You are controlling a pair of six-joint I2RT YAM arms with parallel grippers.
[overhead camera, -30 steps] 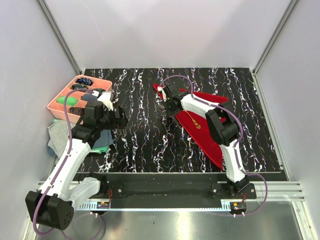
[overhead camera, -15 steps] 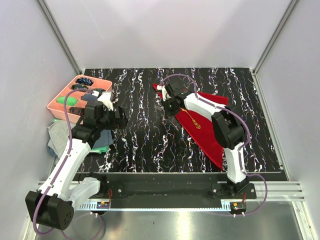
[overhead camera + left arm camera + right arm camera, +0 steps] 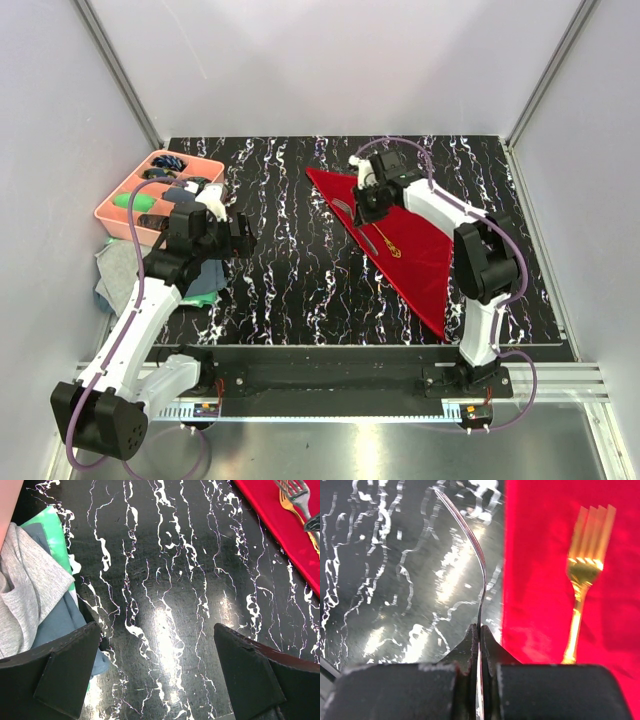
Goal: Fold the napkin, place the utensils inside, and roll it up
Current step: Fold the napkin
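Note:
The red napkin lies flat as a triangle on the right half of the table. It also shows in the right wrist view and at the left wrist view's top right. My right gripper is shut on the silver fork, held edge-on at the napkin's left edge; its tines show in the top view and the left wrist view. The gold utensil, a small fork, lies on the napkin. My left gripper is open and empty over bare table.
A pink tray with small items stands at the far left. A pile of grey, green and blue cloths lies in front of it, by my left gripper. The table is black marble-patterned, with walls on three sides.
My right gripper has moved right from the napkin's far-left corner to over its left edge, carrying the silver fork. That corner now lies uncovered. The left arm has not moved.

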